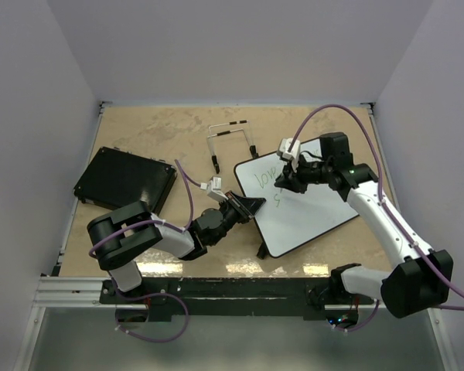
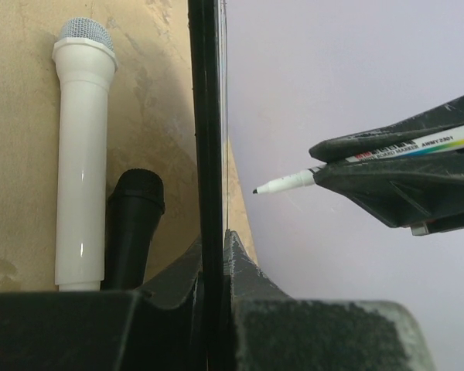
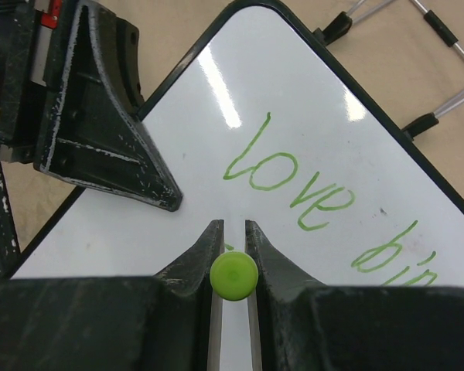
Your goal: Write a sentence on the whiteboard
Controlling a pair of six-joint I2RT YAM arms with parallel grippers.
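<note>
Top external: tan tabletop (image 1: 155,131), perhaps plywood, under whiteboard (image 1: 309,216), between pale walls (image 1: 240,46).

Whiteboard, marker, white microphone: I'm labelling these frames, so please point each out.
whiteboard (image 1: 309,215), top external view, bare lower surface.
marker (image 2: 283,184), left wrist view, white neck behind the nib.
white microphone (image 2: 83,154), left wrist view, middle of its barrel.

On whiteboard (image 3: 294,85): green handwritten sentence (image 3: 290,182) reads "love", then "bin", cut off at lower right edge of my right wrist view. On marker (image 2: 417,145), right side of my left wrist view: "BOARD MARKER", then a code too small to read.
</note>
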